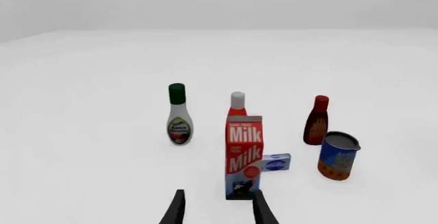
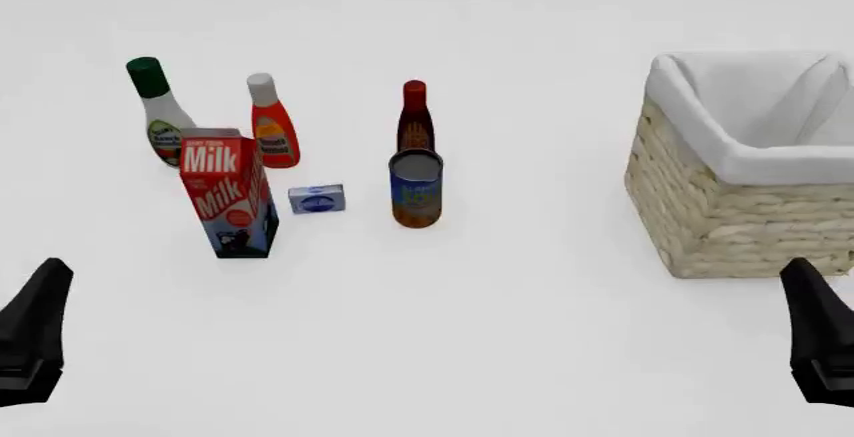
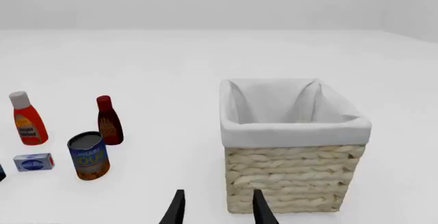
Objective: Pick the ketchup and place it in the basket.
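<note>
The ketchup (image 2: 272, 125), a red-orange bottle with a pale cap, stands upright at the back left, just behind the milk carton (image 2: 230, 193). In the left wrist view only the ketchup's cap and shoulder (image 1: 237, 104) show above the carton; the right wrist view has the whole ketchup bottle (image 3: 27, 120). The wicker basket (image 2: 727, 207) with a white lining stands at the right and holds nothing. My left gripper (image 1: 217, 211) is open, well short of the carton. My right gripper (image 3: 217, 209) is open near the basket (image 3: 287, 188). Both arms sit low at the front corners.
A white bottle with a green cap (image 2: 159, 109) stands left of the ketchup. A slim dark-red bottle (image 2: 415, 117) stands behind a blue-and-orange can (image 2: 416, 189). A small blue box (image 2: 318, 199) lies between the carton and the can.
</note>
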`<state>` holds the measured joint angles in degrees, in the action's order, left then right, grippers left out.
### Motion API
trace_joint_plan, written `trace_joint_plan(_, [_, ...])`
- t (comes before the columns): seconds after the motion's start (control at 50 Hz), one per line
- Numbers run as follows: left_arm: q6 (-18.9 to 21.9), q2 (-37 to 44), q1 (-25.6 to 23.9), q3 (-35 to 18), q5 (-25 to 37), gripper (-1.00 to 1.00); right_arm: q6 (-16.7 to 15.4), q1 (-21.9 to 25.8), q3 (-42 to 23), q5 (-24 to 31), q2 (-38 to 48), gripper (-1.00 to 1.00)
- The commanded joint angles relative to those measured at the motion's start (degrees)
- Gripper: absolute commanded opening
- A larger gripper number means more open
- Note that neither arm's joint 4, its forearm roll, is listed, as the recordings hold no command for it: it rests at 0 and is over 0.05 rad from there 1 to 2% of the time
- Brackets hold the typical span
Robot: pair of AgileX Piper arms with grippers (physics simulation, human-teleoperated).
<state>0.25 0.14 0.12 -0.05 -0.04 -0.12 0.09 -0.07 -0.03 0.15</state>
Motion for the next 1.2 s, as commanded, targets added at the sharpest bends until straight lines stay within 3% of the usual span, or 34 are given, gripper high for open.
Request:
trace_joint_plan(0.02, [1.4,1.5,0.9,-0.4,-0.5,1.00,-0.6,0.4,-0.2,0.0,0.5,1.00])
trace_joint_plan(0.08, [2.5,5.8,0.9,-0.7,-2.9,1.00,-0.9,0.3,-0.3,0.0,0.5,1.00])
trace_joint_plan(0.32, [1.9,21.9,-0.8,-16.1,-0.6,1.00,-1.8,1.6,0.0,-2.8,4.1,1.00])
trace_joint_plan(0.34, [2.7,25.3,-1.3,-21.2,1.7,1.00,-2.0,2.2,0.0,-4.0,5.6,1.00])
trace_joint_plan(0.36, [3.0,26.8,-1.1,-22.9,2.3,1.00,-2.1,2.3,0.0,-4.5,6.2,1.00])
trace_joint_plan(0.44, [2.1,29.8,-1.6,-26.3,4.1,1.00,-2.5,2.3,0.0,-5.0,6.9,1.00])
trace_joint_plan(0.46, [4.1,38.0,-2.8,-36.8,8.8,1.00,-4.0,2.7,0.0,-7.3,10.2,1.00])
trace_joint_plan(0.48, [4.1,38.7,-3.2,-38.1,9.4,1.00,-4.1,2.7,0.0,-7.9,10.9,1.00])
trace_joint_plan(0.52, [5.3,39.3,-3.2,-39.5,9.5,1.00,-4.5,2.9,0.1,-8.7,12.1,1.00])
trace_joint_plan(0.72, [2.7,47.9,-6.3,-47.7,14.1,1.00,-5.2,3.0,0.1,-9.9,13.7,1.00])
trace_joint_plan(0.78, [3.0,52.5,-7.5,-54.2,17.8,1.00,-5.2,2.8,0.1,-9.5,13.2,1.00])
trace_joint_plan(0.92, [2.3,56.7,-8.8,-60.4,21.7,1.00,-5.4,2.9,0.1,-9.9,13.8,1.00])
trace_joint_plan(1.0, [2.4,61.1,-10.0,-67.0,25.6,1.00,-5.4,3.0,0.1,-10.5,14.5,1.00])
trace_joint_plan(1.2, [0.2,67.2,-12.8,-73.9,29.8,1.00,-5.6,2.9,0.1,-10.6,14.7,1.00])
